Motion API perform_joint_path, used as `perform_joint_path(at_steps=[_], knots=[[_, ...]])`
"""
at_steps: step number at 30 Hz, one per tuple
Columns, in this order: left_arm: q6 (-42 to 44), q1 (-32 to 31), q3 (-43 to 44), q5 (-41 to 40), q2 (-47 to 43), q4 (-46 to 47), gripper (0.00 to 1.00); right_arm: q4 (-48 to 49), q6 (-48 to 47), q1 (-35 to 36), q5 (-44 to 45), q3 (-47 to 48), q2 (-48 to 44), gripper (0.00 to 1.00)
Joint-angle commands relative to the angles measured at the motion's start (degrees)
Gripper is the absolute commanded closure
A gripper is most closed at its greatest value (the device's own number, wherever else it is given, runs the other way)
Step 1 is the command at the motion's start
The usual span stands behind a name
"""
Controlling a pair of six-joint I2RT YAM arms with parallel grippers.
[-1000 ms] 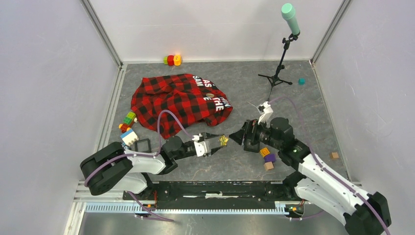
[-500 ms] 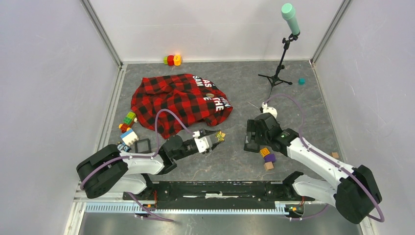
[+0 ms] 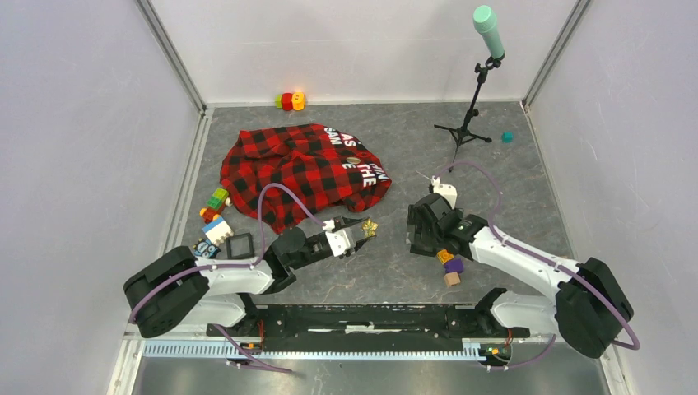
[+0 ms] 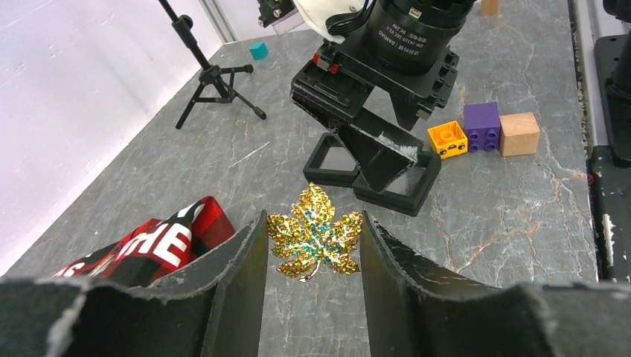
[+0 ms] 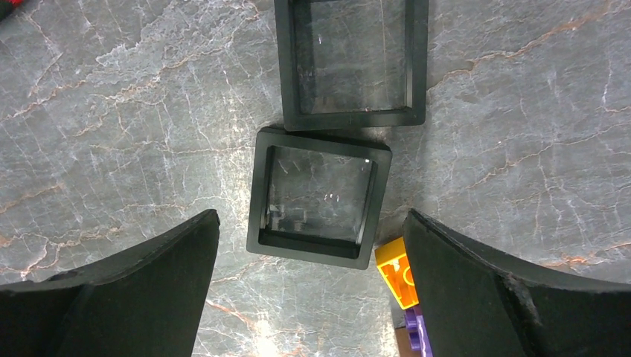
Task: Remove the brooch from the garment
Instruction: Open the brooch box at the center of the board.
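Observation:
The brooch (image 4: 316, 239), a gold maple leaf set with green and teal stones, sits pinched by its side lobes between the fingers of my left gripper (image 4: 312, 223), above the grey table. From above, the brooch (image 3: 370, 226) and left gripper (image 3: 366, 230) are just in front of the garment (image 3: 304, 173), a red-and-black check shirt with white letters that lies crumpled. A corner of the garment (image 4: 160, 242) shows left of my fingers. My right gripper (image 5: 311, 216) stands open, pointing down over two black square frames (image 5: 320, 195); the top view shows it (image 3: 421, 237) right of the brooch.
An orange block (image 5: 394, 271) and a purple one lie by the right finger, with a wooden cube (image 3: 451, 279) beside them. A microphone stand (image 3: 471, 99) is at the back right. Toy blocks (image 3: 216, 210) and another black frame (image 3: 240, 245) lie at the left.
My right gripper has drawn back from the left gripper and turned down over the black frames. My left gripper has shifted slightly toward the garment, still holding the brooch.

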Motion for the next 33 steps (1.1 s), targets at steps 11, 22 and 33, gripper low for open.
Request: perform_joint_path(at_steps=[11, 22, 33], knots=[[1.64, -0.1, 1.55, -1.28, -2.17, -0.26, 0.59, 3.36, 3.95, 1.14, 3.42, 0.84, 4.26, 0.15], [1.86, -0.14, 1.59, -1.32, -2.31, -0.57, 0.6, 3.89, 5.35, 1.14, 3.93, -1.06, 4.91, 0.18], [2.01, -0.14, 1.67, -1.28, -2.3, -0.96, 0.61, 5.01, 5.48, 1.08, 3.8, -1.62, 5.56, 0.22]])
